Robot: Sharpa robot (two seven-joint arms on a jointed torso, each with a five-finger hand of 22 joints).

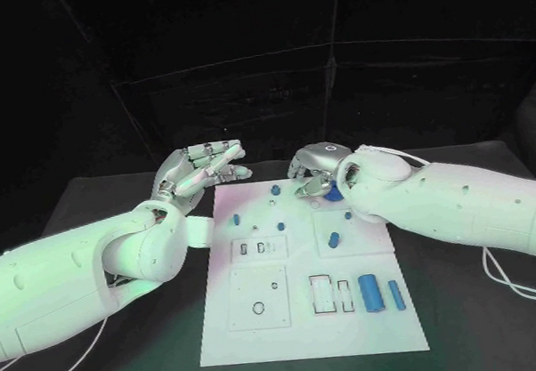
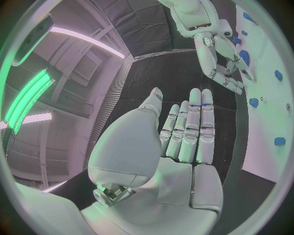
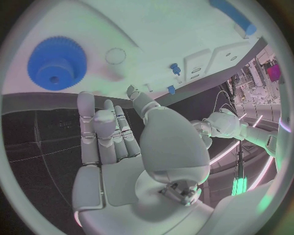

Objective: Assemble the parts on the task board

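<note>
Black table [image 1: 115, 201] carries white task board [image 1: 311, 324] with blue parts [image 1: 370, 294]; both hands part open, empty.

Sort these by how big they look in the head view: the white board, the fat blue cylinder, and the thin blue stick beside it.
1. white board
2. fat blue cylinder
3. thin blue stick

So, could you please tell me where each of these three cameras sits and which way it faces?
Head view: on the robot's head, looking down at the task board; both arms, left hand and right hand show.
Left wrist view: behind the left hand, fingers straight and together, facing the table's far end.
Right wrist view: behind the right hand, facing a blue gear.
Shared: the board shows in all three.
</note>
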